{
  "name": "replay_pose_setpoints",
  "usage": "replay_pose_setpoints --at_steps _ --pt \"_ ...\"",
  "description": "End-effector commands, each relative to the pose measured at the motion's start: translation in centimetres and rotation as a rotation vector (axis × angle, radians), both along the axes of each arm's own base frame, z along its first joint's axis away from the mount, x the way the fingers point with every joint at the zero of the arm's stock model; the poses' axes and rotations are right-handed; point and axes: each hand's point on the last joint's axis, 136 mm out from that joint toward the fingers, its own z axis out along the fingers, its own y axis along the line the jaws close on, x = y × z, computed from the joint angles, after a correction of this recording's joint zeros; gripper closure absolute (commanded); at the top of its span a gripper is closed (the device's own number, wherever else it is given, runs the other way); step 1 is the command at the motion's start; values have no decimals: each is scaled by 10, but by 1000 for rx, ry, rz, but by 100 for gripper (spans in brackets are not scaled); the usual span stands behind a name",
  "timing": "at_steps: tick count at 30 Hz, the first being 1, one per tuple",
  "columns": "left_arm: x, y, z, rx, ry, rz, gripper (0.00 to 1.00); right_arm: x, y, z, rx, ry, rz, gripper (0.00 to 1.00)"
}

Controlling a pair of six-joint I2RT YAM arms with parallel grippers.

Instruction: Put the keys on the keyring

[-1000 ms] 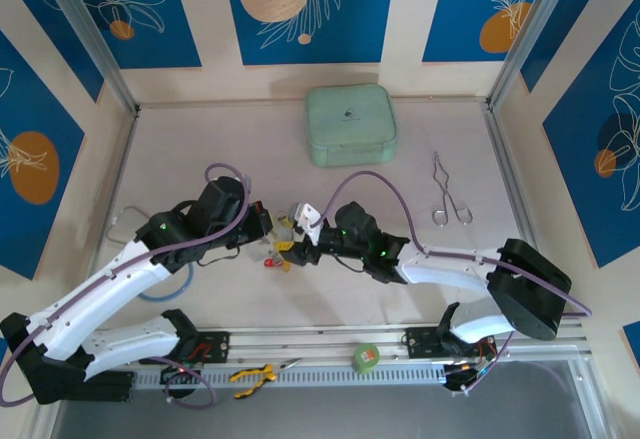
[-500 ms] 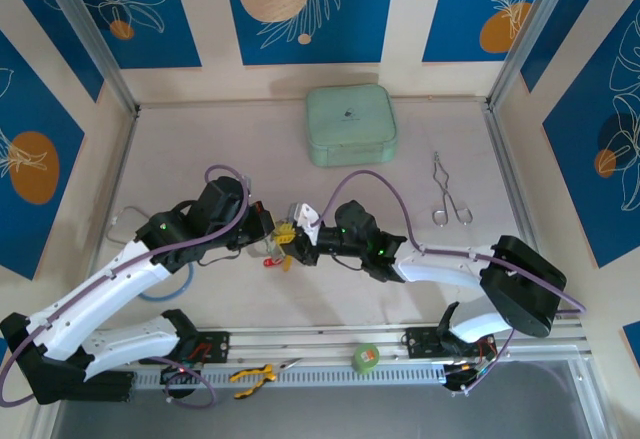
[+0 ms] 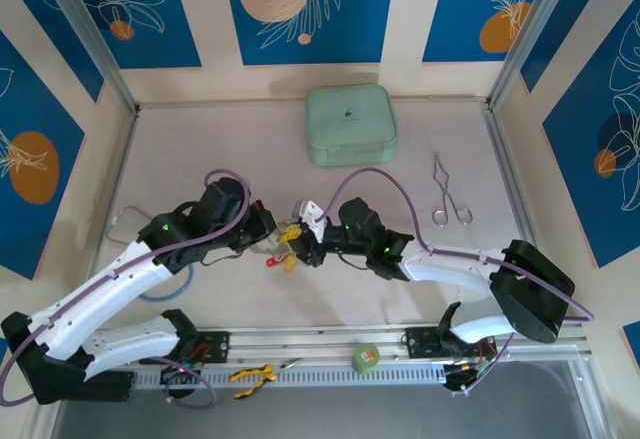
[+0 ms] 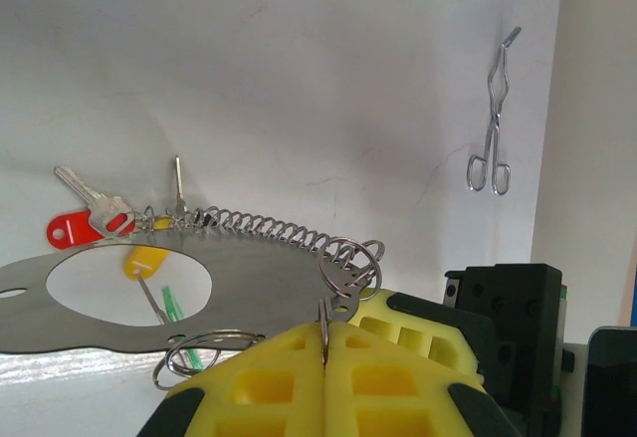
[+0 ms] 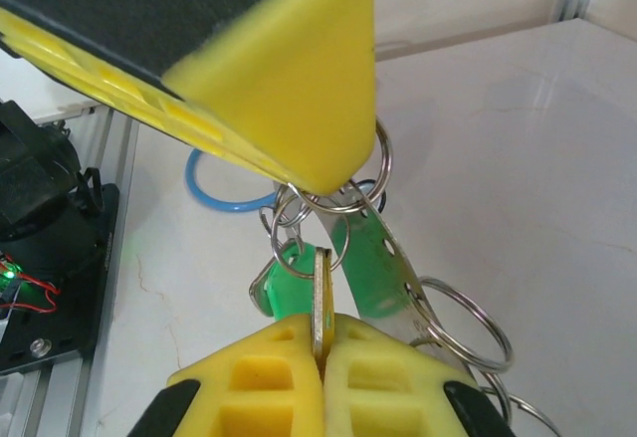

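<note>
Near the middle of the surface the two arms meet, and the change is on the right. A second ago the right hand stood part open, a little short of the bunch. It has since clamped fully. Its yellow pads now pinch a thin metal piece seen edge-on, which I judge to be one of the keys, with a green tag just behind it. The left hand is likewise fully closed, gripping a small ring at the end of the keyring. The keyring's coiled chain trails off to a red-tagged key and a yellow tag hanging in the air. With key and ring each held, threading looks ready to begin.
</note>
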Motion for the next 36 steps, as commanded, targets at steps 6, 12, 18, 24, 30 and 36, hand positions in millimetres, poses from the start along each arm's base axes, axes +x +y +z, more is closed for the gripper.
replay_pose_setpoints --at_steps 6,12,18,24,30,36 --pt "7 1 17 -88 -22 92 100 11 -13 -32 -81 100 -96 100" --pt "5 -2 13 -102 20 105 100 16 -10 -31 -69 144 -114 100" --pt "3 -2 10 -110 53 115 100 24 -9 -35 -41 251 -150 100" --pt "0 -3 3 -122 89 134 100 27 -6 -41 -37 328 -160 100" --pt "0 1 -1 -114 115 171 100 21 -11 -26 17 203 -122 69" --pt "-2 8 -10 -133 184 266 100 0 -24 -13 -6 -175 -46 62"
